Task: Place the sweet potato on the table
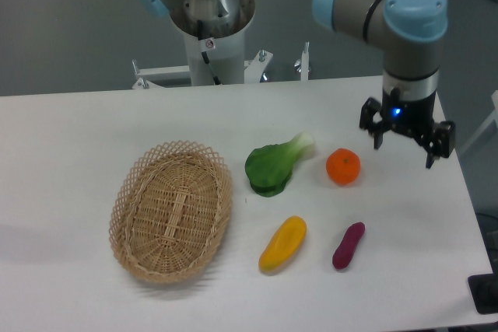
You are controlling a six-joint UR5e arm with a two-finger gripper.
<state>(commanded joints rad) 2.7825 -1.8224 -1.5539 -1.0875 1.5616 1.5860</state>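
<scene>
Sweet potato (348, 246): lies flat on the white table (70, 138), toward the front right, just right of the yellow mango-like fruit (282, 244).
Gripper (405, 149): hangs above the table's right edge, fingers spread, holding nothing, well apart from the sweet potato.
Orange (343, 167): between gripper and bok choy (275, 166).
Wicker basket (172, 209): left side.

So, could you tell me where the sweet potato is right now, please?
The sweet potato lies on the white table toward the front right of the camera view, just right of the yellow fruit and below the orange.
</scene>
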